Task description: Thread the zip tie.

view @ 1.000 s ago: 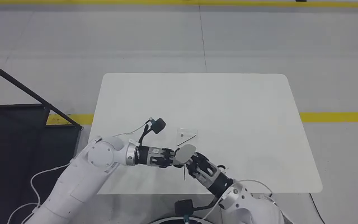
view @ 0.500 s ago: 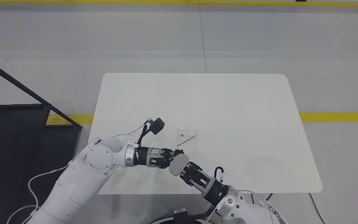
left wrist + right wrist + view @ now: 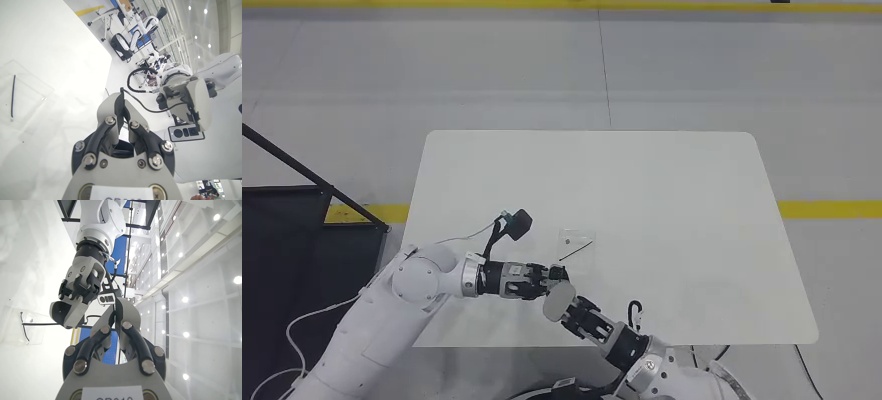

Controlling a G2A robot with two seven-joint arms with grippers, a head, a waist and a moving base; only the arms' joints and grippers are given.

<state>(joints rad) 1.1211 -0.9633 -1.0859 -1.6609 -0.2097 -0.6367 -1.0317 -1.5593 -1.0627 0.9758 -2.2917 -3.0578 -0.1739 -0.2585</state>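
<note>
Top view | 2 zip ties: bagged tie; held tie clamped in left gripper, right gripper

Robotics lab hall: white robots parked behind, yellow floor tape, high ceiling lights

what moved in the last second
The right gripper drew back from the left gripper toward the near edge of the table. The left gripper stayed put, shut on the zip tie; the clear bag did not move.
</note>
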